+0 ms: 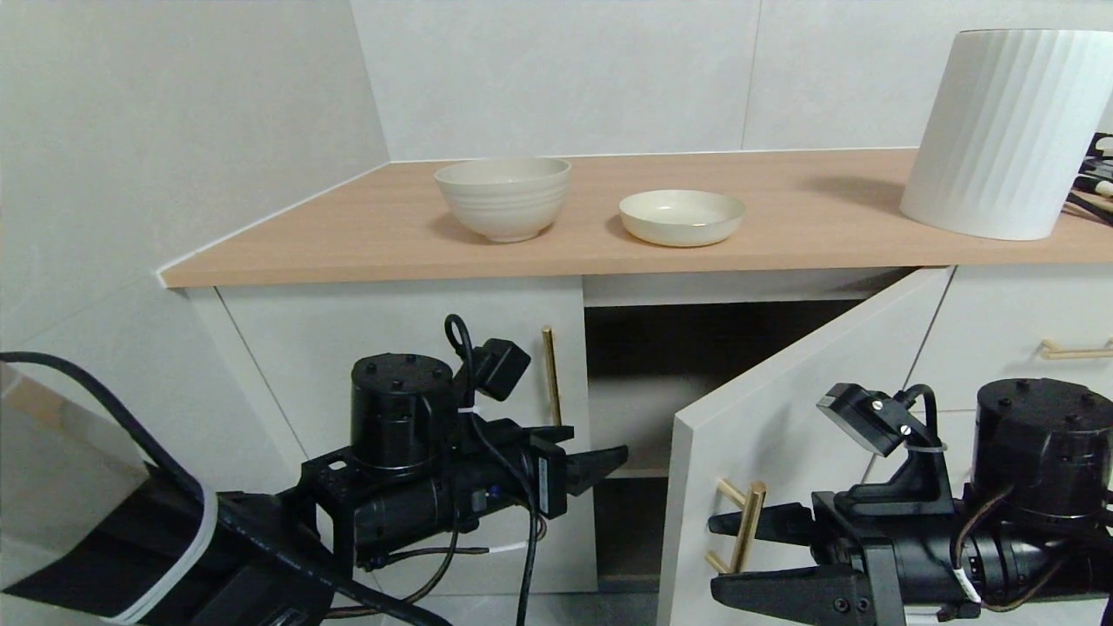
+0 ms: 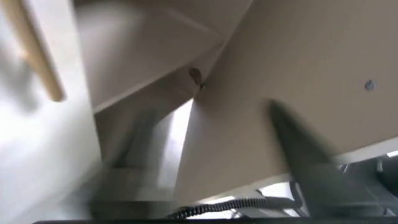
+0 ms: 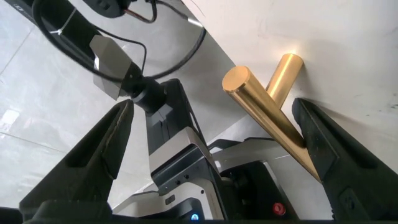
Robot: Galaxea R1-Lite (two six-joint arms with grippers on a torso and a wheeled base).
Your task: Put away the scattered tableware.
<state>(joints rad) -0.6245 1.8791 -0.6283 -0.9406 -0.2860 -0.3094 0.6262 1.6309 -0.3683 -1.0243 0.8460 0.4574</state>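
Bowl (image 1: 503, 198) and shallow dish (image 1: 682, 216) stand side by side, apart, on the worktop (image 1: 348, 235). Below, the right gripper (image 1: 713, 561), jaws apart, straddles the brass handle (image 1: 746, 530) of the open cabinet door (image 1: 783, 391). The left gripper (image 1: 613, 458) is beside the cabinet opening; its jaws are apart and hold nothing.

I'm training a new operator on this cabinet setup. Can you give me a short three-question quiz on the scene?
1. True or false: the white cabinet door is open.
2. On the wooden countertop, the ribbed cream bowl stands on which side of the shallow cream dish? A: robot's left. B: robot's right.
3. Fill in: the right gripper, open, has its fingers either side of the door's brass ____.
Key: 1 true; 2 A; 3 handle.
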